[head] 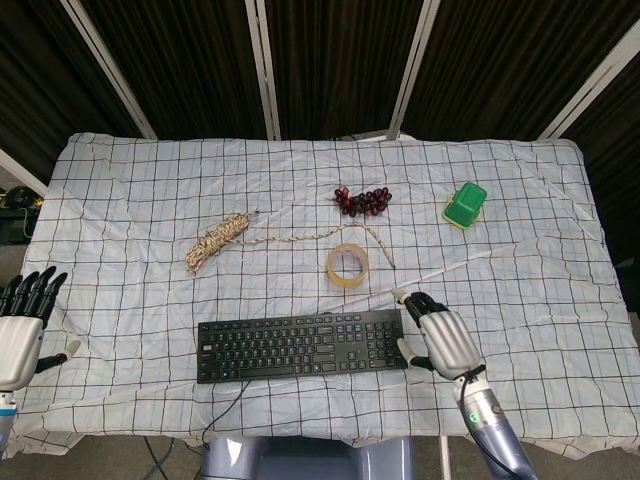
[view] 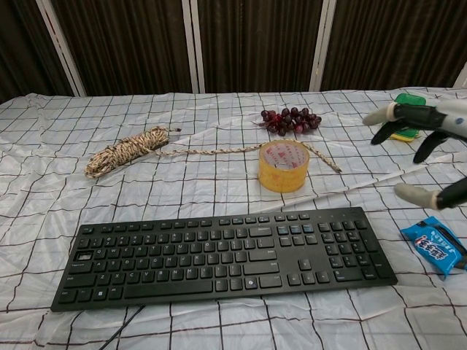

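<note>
My right hand hovers open, fingers spread, just past the right end of the black keyboard, and holds nothing. In the chest view the right hand hangs raised above the cloth at the far right, over a blue snack packet lying beside the keyboard. The head view hides that packet under the hand. My left hand stays at the table's left edge, fingers straight, empty, away from every object.
A yellow tape roll stands behind the keyboard. A rope bundle trails a loose end rightwards. Dark grapes and a green container lie further back. A white checked cloth covers the table.
</note>
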You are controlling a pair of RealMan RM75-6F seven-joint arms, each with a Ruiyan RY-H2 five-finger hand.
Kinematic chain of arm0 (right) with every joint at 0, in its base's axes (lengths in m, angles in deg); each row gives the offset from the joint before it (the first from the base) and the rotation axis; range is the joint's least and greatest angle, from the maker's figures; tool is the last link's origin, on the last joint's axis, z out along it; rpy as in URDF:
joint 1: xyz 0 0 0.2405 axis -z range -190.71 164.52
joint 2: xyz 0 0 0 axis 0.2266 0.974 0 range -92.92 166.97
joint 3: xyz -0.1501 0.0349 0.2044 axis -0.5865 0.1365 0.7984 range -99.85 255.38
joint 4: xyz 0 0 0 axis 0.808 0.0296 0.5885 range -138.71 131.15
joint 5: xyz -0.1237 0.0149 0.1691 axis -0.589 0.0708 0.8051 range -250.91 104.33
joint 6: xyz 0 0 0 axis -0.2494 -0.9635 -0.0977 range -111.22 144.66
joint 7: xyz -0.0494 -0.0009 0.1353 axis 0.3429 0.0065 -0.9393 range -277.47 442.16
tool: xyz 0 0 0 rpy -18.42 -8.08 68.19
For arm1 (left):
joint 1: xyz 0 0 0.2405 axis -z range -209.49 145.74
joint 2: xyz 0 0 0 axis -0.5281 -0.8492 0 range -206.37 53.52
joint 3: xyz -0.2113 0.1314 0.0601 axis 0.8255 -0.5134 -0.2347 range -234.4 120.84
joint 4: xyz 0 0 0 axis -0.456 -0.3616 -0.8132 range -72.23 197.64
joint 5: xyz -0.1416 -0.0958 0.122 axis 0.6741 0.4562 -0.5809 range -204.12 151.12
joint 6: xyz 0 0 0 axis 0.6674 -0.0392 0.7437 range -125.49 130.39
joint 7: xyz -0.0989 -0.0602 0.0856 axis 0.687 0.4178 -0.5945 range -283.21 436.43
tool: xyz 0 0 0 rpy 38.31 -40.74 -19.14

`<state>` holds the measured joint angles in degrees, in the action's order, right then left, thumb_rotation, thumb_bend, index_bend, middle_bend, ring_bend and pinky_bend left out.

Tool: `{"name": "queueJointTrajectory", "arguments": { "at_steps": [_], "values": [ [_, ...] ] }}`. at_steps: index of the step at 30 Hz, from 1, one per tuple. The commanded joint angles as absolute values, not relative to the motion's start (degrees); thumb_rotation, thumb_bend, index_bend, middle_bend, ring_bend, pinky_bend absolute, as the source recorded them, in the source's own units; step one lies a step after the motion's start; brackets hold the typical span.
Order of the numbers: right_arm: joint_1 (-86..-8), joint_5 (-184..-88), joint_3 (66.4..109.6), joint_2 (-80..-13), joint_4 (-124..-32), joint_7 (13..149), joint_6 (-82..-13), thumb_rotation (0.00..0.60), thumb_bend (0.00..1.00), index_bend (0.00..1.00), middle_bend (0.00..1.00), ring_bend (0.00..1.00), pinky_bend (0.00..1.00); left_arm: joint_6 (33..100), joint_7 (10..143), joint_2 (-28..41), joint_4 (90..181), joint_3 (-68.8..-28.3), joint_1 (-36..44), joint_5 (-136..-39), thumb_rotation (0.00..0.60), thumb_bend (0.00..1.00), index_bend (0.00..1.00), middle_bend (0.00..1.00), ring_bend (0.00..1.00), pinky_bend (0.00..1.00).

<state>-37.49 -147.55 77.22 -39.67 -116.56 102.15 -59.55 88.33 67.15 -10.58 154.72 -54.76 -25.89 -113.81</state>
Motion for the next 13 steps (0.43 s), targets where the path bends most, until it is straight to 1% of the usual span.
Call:
{"name": "queueJointTrajectory", "arguments": {
  "at_steps": [1, 3, 7, 10, 13],
  "values": [
    [-34.3, -153.4, 73.3, -34.3, -115.5, 99.5, -61.8, 0.600, 0.29, 0.06, 0.03, 0.00, 0.15, 88.5, 67.1, -10.5, 154.7, -54.8, -25.9, -114.1, 0.600, 0.11, 0.00, 0.00, 0.00, 0.00],
    [-32.7, -155.3, 71.8, -31.7, -114.4, 98.8, -63.2, 0.600, 0.26, 0.04, 0.00, 0.00, 0.11, 88.6, 67.0, -10.5, 154.7, -54.9, -25.9, -114.2, 0.600, 0.11, 0.00, 0.00, 0.00, 0.00],
    [-29.3, -157.0, 70.1, -28.1, -112.7, 97.0, -66.6, 0.600, 0.20, 0.00, 0.00, 0.00, 0.04, 88.7, 66.6, -10.5, 154.5, -54.9, -26.0, -114.3, 0.600, 0.11, 0.00, 0.00, 0.00, 0.00],
    [-26.9, -158.4, 69.6, -26.8, -110.0, 96.4, -69.1, 0.600, 0.18, 0.00, 0.00, 0.00, 0.01, 88.7, 66.3, -10.4, 154.5, -54.9, -26.0, -114.2, 0.600, 0.11, 0.00, 0.00, 0.00, 0.00],
    [-25.0, -158.6, 69.8, -26.9, -106.8, 95.8, -70.6, 0.600, 0.17, 0.00, 0.00, 0.00, 0.00, 88.6, 66.4, -10.4, 154.4, -54.8, -26.0, -114.1, 0.600, 0.11, 0.00, 0.00, 0.00, 0.00]
  ]
}}
